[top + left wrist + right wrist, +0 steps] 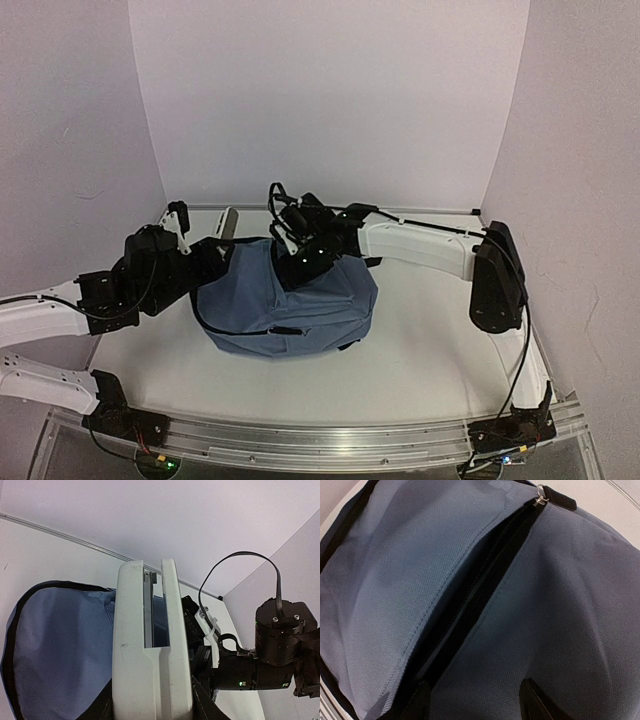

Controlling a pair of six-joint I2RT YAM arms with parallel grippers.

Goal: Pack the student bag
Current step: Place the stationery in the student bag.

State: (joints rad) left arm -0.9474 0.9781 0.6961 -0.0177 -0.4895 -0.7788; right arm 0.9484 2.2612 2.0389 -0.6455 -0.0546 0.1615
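Nearest, along the bottom edge of the top view, a metal rail (330, 440) runs across the frame with the two arm bases at its ends, fronting the white table (430, 350). Higher up, at the middle of that frame, the student bag (290, 310) lies on the table as a slate-blue mound with a dark zip line across its near face.

The left gripper (153, 569) reaches in from the left of the frame to the bag's upper-left edge. In its wrist view, a white object with a narrow slot in it stands upright at the centre, held between the dark fingers. Blue cloth shows through the lower part of the slot, lying behind it.

The right gripper (476, 702) sits over the top of the bag. Its dark fingertips (536, 705) stand well apart at the bottom edge of its wrist view, close over the fabric and gripping nothing. Between them the main zip (485, 575) gapes, running from upper right to lower left with a dark inside. A metal pull ring (539, 500) sits at its upper-right end.

Farthest, the pale back wall (330, 100) fills the top of the frame.
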